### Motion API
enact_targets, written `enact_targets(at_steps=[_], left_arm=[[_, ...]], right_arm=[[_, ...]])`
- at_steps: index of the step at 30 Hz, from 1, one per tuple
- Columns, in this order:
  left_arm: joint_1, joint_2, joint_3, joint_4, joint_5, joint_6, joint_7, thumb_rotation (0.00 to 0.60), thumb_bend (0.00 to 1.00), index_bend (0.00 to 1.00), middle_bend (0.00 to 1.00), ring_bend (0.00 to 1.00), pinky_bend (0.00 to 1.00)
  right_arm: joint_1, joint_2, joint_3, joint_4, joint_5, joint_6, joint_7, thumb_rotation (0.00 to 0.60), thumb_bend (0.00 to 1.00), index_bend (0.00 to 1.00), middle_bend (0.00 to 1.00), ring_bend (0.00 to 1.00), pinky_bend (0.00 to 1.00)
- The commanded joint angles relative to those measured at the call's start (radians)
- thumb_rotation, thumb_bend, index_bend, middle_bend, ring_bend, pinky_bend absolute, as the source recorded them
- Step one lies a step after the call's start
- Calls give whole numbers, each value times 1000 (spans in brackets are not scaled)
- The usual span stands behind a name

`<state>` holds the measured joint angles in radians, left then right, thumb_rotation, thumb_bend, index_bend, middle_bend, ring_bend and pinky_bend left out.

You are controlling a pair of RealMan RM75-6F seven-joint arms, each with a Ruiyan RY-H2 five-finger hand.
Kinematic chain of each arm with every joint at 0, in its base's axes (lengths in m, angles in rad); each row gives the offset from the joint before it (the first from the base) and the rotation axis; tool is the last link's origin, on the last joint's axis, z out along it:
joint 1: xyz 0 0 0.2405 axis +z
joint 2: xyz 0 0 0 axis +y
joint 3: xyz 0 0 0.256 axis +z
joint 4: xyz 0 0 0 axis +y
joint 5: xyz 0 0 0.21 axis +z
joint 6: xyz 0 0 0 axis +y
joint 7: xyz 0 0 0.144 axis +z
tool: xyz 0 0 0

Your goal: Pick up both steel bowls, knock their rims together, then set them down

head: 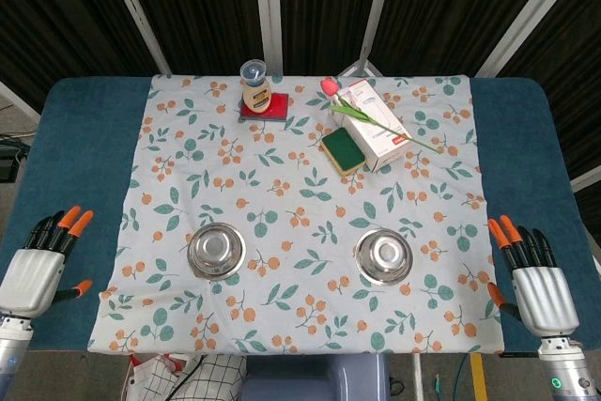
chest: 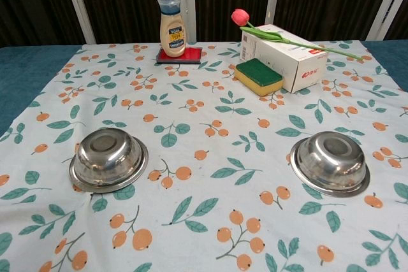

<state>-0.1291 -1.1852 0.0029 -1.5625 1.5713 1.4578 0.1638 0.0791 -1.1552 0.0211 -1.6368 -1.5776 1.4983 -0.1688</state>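
Head view: left hand (head: 36, 274) and right hand (head: 540, 288) empty, fingers spread, flanking the floral tablecloth (head: 310, 232). Both bowls sit rim-down on it: left steel bowl (head: 216, 250), right steel bowl (head: 384, 256). Suggest hooking under each rim.

Left robot hand (head: 36, 269): seen in the head view only, at the lower left corner, back of the hand facing up, palm down. Silver-grey body, dark fingers with orange tips (head: 75, 222) pointing forward and slightly inward, spread apart; thumb out to the inner side. Holds nothing. Wrist and forearm run off the bottom edge. Right robot hand (head: 540, 284): head view only, at the lower right corner, same pose mirrored, back up, orange-tipped fingers (head: 503, 228) fanned forward, thumb to the inner side. Holds nothing. Wrist below shows a small green light.
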Motion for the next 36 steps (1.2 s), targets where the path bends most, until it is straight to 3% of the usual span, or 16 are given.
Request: enact_targets(at_steps=[1,11,17,24,36], left_arm=[[-1,0,1,-3,-5,-7,3,600,100,0,0,0,99],[-61,-27,-7,-10,8,-88,-20,600,100,0,0,0,99],[-169,-113,-69,-69,-113,-266,192,600,101,0,0,0,99],[-270,-227,-130,-107,-288,-394,404,600,101,0,0,0,99],[-393,-378,-135,-93,-437,-498,562,600,101,0,0,0,108]], right_arm=[[0,0,0,-1,1,-2,-2,600,353,0,0,0,0],[-1,4,-4,-10,-13,3,4,600,353,0,0,0,0],[0,12,-8,-15,-26,3,26,600,352,0,0,0,0],[2,28,-8,-12,-31,3,66,600,353,0,0,0,0],[7,39,-6,-6,-34,-2,109,600,352,0,0,0,0]])
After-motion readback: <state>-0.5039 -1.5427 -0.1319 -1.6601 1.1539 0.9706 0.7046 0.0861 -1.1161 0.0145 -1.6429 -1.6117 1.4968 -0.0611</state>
